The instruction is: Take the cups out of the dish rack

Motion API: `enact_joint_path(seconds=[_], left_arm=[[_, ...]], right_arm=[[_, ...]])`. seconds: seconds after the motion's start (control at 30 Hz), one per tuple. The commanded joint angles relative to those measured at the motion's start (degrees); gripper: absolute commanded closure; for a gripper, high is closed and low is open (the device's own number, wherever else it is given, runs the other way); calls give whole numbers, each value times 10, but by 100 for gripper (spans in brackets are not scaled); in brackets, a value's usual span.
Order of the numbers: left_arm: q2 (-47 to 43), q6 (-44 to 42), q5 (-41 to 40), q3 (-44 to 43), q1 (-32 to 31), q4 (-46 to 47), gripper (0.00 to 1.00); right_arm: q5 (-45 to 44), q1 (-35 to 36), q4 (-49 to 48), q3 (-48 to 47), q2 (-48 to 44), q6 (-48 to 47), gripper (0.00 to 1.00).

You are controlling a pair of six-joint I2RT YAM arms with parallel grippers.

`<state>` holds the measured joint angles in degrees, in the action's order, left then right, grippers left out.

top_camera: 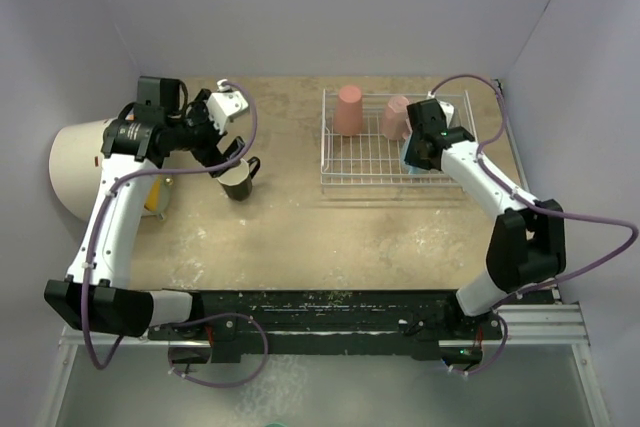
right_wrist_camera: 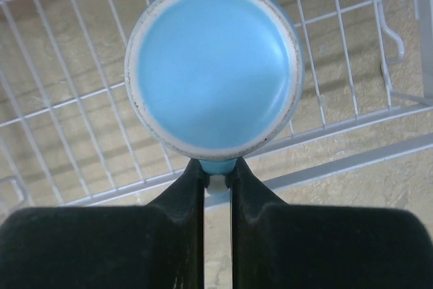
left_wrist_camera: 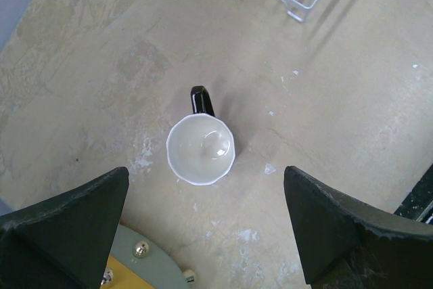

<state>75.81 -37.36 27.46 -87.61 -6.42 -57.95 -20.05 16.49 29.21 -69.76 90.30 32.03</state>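
Fingers (right_wrist_camera: 177, 216) of right arm (top_camera: 482, 183) on mug (right_wrist_camera: 213, 65) handle

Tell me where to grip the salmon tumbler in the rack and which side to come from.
Probably across its tapered wall from above. The salmon tumbler looks upside down in the far left corner of the dish rack, has no handle, and the pale pink mug stands to its right.

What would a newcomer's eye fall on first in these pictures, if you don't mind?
The right tool is shut on the handle of an upturned blue mug in the rack at far right. On the table to the left, a black mug stands upright under the open left tool. A big cream drum sits at the far left edge.
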Motion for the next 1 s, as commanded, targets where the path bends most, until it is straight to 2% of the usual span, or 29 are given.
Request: enact_joint_path(seconds=[0.0, 0.17, 0.4, 0.53, 0.67, 0.8, 0.97], left_arm=[[-41, -40, 76, 25, -1, 20, 1], [-74, -82, 139, 58, -1, 32, 1], [-149, -139, 192, 123, -2, 122, 1], [-176, -184, 210, 130, -3, 151, 1], [-210, -206, 223, 147, -5, 188, 1], [-237, -221, 228, 167, -7, 204, 0], [-260, -251, 233, 175, -8, 196, 6]], right_arm=[[-2, 22, 22, -79, -70, 2, 100], [31, 60, 36, -120, -115, 26, 100], [205, 106, 0, -143, -162, 106, 100], [342, 142, -106, -107, -181, 188, 100], [420, 180, -226, -67, -188, 268, 100], [460, 228, -327, -38, -175, 337, 100], [482, 275, -431, -20, -148, 409, 100]])
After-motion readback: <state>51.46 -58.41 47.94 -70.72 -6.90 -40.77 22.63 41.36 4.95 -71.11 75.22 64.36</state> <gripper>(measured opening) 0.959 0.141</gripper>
